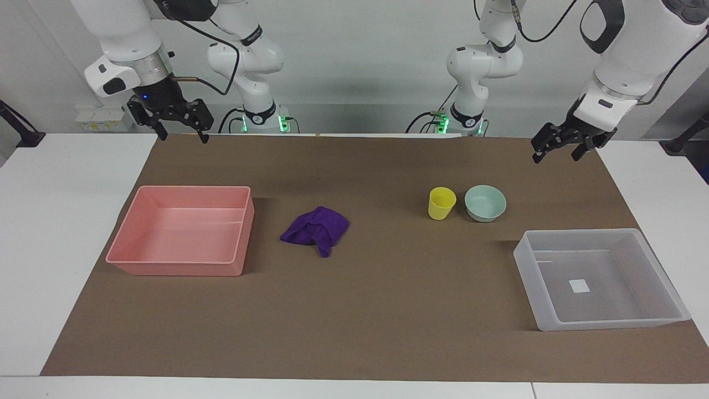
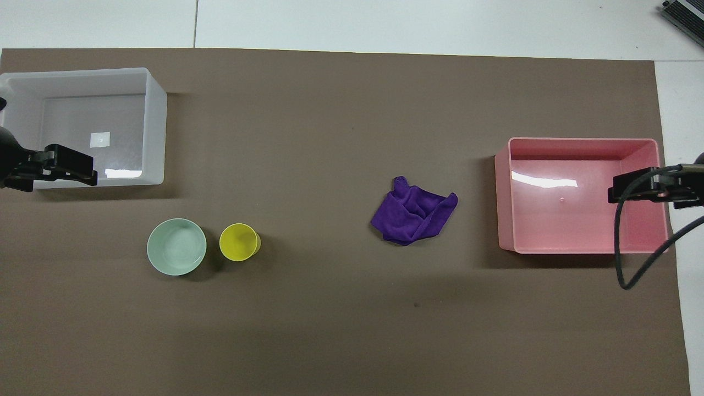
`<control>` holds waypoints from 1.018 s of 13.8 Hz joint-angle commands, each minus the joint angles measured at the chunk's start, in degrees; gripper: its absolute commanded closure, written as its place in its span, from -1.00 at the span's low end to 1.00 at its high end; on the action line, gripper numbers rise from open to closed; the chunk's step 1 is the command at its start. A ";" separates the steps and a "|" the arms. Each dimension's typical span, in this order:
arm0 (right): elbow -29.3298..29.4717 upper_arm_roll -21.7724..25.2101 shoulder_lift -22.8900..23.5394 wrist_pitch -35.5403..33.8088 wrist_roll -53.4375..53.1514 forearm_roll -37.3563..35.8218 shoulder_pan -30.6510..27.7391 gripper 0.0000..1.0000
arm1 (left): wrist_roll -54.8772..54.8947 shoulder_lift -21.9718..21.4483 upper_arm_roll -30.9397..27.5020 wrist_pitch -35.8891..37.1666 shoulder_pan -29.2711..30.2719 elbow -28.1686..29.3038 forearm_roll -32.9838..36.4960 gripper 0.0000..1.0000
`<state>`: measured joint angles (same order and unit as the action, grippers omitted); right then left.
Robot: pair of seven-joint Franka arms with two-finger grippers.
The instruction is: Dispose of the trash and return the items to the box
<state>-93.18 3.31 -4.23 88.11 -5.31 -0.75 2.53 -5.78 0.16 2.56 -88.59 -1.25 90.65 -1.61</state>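
A deep-purple rag [image 1: 317,228] [image 2: 412,214] lies crumpled on the brown mat, beside the pink tray. A yellow cup [image 1: 441,203] [image 2: 239,242] stands upright next to a mint-green bowl [image 1: 485,203] [image 2: 176,254], toward the left arm's end. The translucent tray [image 1: 604,324] [image 2: 157,126], the box, is empty with a white label on its floor, farther from the robots than the bowl. My left gripper [image 1: 556,155] [image 2: 88,170] hangs open and empty in the air above the mat by the translucent tray. My right gripper [image 1: 184,134] [image 2: 616,192] hangs open and empty likewise.
A pink opaque tray [image 1: 177,269] [image 2: 503,203] stands empty at the right arm's end of the mat. A black cable [image 2: 621,258] loops down from the right gripper. The brown mat [image 1: 388,321] covers most of the white table.
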 commanded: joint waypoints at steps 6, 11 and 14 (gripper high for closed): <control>-1.66 -0.32 -1.22 0.83 0.91 -0.92 -0.77 -1.00 | -0.37 0.10 -0.36 1.58 -0.51 -1.01 1.08 -1.00; -1.74 -0.32 -1.22 0.92 1.18 -0.83 -0.42 -1.00 | 0.24 0.19 -0.27 1.66 -0.25 -1.01 1.08 -1.00; -2.01 -0.41 -1.22 2.14 1.00 -0.92 0.10 -1.00 | -0.28 0.19 -0.27 1.66 -0.25 -0.92 0.99 -1.00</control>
<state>-93.31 3.24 -4.23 88.36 -5.29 -1.39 2.63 -5.77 0.16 2.44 -88.18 -1.22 90.65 -1.56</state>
